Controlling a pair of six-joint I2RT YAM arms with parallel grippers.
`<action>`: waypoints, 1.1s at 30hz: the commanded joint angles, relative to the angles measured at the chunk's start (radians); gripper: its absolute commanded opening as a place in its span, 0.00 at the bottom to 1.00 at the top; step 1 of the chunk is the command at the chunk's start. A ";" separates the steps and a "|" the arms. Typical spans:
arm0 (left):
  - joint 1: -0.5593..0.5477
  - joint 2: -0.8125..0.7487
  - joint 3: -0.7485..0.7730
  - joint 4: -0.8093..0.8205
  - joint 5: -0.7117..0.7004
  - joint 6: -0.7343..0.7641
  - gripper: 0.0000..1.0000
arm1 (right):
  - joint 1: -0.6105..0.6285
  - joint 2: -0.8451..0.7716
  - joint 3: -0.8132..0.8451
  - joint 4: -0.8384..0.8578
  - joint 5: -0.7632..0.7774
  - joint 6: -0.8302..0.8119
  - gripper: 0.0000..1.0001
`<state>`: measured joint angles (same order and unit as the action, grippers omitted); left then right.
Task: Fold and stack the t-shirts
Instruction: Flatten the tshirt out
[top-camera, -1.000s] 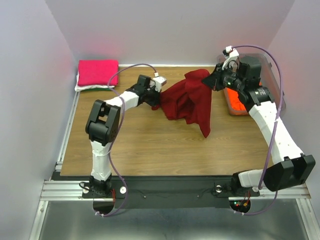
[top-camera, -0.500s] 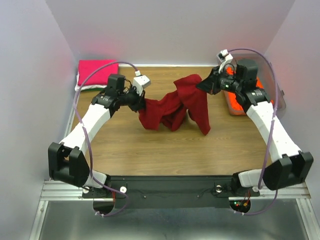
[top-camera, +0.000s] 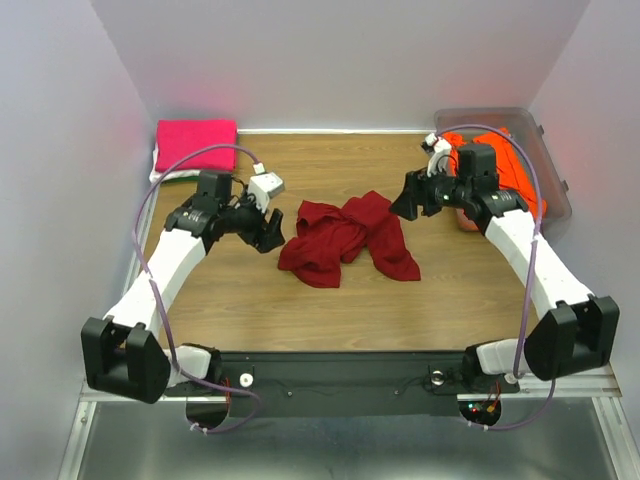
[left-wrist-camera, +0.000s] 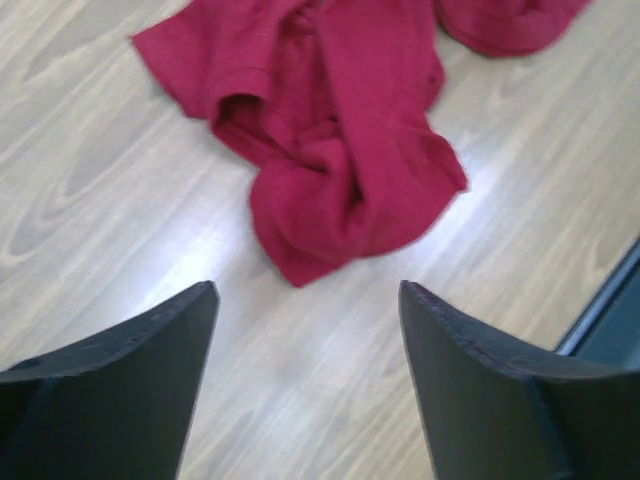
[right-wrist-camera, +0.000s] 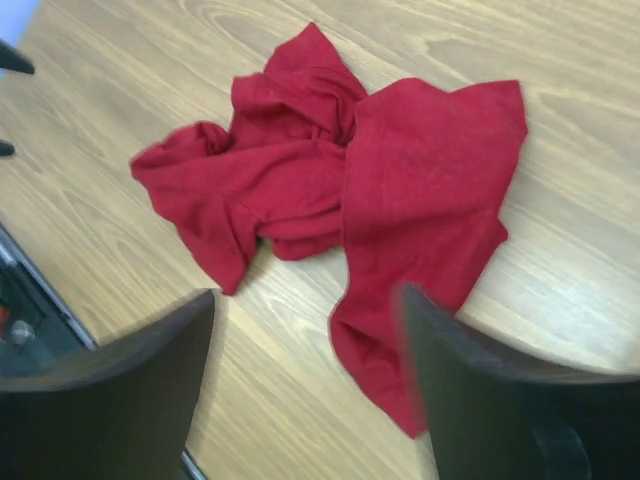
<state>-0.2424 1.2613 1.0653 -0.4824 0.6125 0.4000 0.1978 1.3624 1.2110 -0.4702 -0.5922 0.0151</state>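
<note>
Dark red cloth lies crumpled in a loose heap near the middle of the wooden table (top-camera: 330, 310). This is the dark red t-shirt (top-camera: 345, 238), bunched and twisted, with no sleeve or hem laid flat. The left gripper (left-wrist-camera: 305, 300) hovers just to its left and the right gripper (right-wrist-camera: 307, 295) just to its right. Both have their jaws spread wide and hold nothing, and neither touches the cloth.

At the far left corner a hot pink t-shirt (top-camera: 195, 145) sits folded as a neat block. It rests on what looks like a white and green layer, though that edge is too small to be sure of. At the far right, a bright orange t-shirt (top-camera: 515, 180) lies unfolded in a clear plastic tub (top-camera: 558, 195).

The step in hand seems to be spreading the red shirt flat ahead of folding. The next move likely calls for each gripper to find a separate edge or corner of the heap, pinch only one layer, and pull apart so the shirt opens out.
</note>
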 joint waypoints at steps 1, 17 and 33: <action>-0.079 -0.045 -0.109 0.013 0.013 0.005 0.73 | 0.011 -0.030 -0.047 -0.021 0.023 -0.057 0.64; -0.181 0.309 -0.065 0.163 -0.200 -0.012 0.91 | 0.201 0.467 0.209 0.153 0.336 -0.041 0.77; 0.138 0.221 0.157 -0.295 -0.033 0.201 0.00 | 0.175 0.187 0.018 0.005 0.347 -0.147 0.01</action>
<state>-0.1558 1.5597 1.1637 -0.5793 0.5144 0.4973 0.3965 1.7279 1.2324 -0.4377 -0.2604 -0.0887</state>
